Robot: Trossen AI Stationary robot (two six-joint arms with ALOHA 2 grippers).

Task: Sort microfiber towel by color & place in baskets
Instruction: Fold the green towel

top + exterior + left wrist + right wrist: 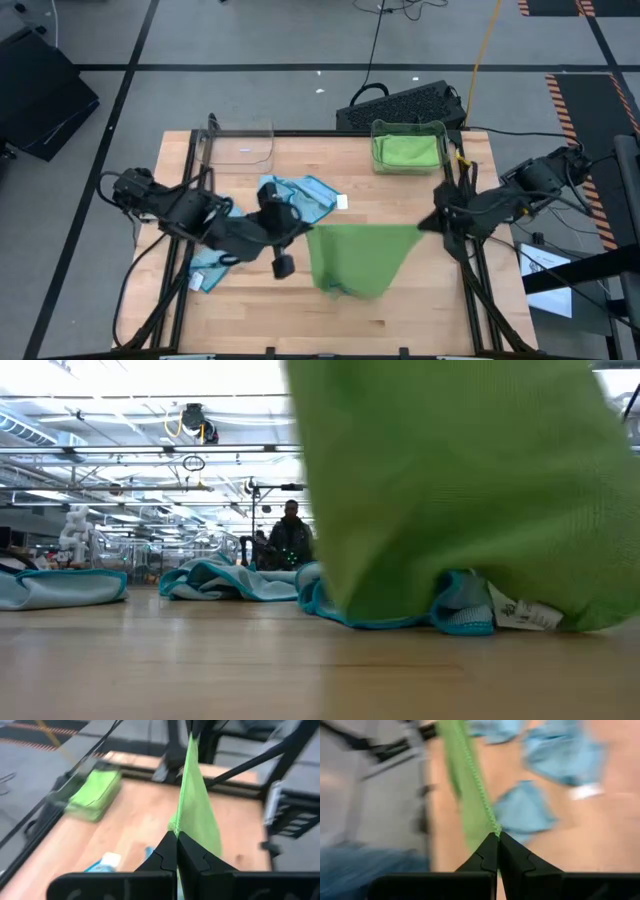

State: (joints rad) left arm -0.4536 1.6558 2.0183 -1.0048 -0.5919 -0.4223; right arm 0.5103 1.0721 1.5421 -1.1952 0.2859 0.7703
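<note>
Both end effectors, left (pixel 306 232) and right (pixel 428 222), clenched on one green towel (pixel 355 258); two baskets (pixel 240 143).

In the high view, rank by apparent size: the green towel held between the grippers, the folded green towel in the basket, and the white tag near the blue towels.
1. Held green towel, largest.
2. Folded green towel in the basket.
3. White tag, smallest.

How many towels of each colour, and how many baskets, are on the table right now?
Green towels: 2, one lifted over the table, one folded in a basket
Blue towels: 3, as far as the low view shows, lying loose
Baskets: 2, one empty, one with a green towel
Total: 7
</note>
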